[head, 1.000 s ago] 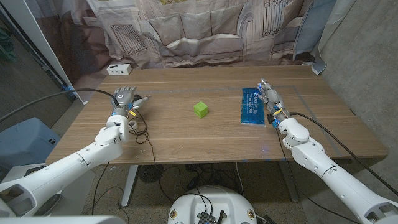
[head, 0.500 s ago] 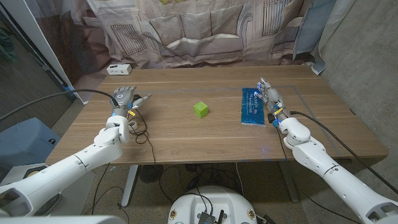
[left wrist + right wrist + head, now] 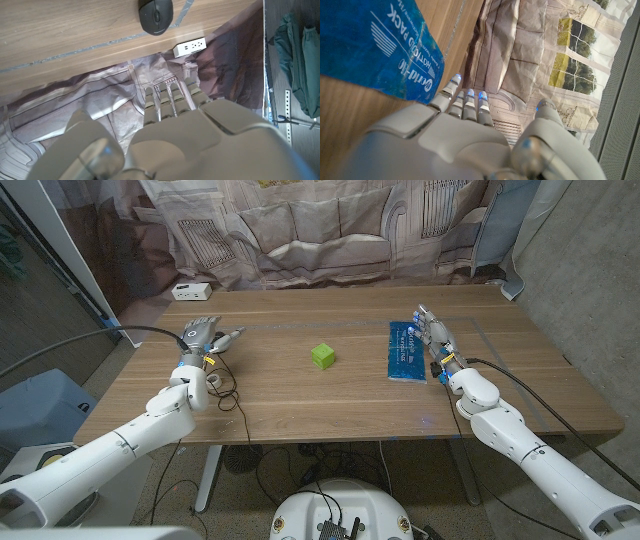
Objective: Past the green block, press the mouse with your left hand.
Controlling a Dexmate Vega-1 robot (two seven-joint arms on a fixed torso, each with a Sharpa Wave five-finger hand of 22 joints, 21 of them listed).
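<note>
From the head view, the left robot hand (image 3: 199, 335) stands near the tabletop's (image 3: 300, 395) left edge, fingers spread and pointing toward the far side, gripping nothing. The green block (image 3: 322, 356) sits near the middle of the tabletop, well apart from it. The right robot hand (image 3: 434, 335) stands at the right side, fingers extended along the right edge of a blue gel pack (image 3: 408, 351), also gripping nothing. A white power strip (image 3: 190, 291) lies at the far left corner. The mouse is hard to make out here; the left robot hand seems to cover it.

The left wrist view supplies what the head view lacks: a black mouse (image 3: 156, 16) lies on the wooden tabletop (image 3: 60, 35) beyond the straight fingertips (image 3: 170, 92) of the left robot hand (image 3: 170, 135), apart from them, with the white power strip (image 3: 190, 47) in between, near the tabletop's edge.

The right wrist view shows the right robot hand (image 3: 455, 135) with fingers straight and open, their tips just beside the blue gel pack (image 3: 370, 45), whose white lettering is readable only here.
</note>
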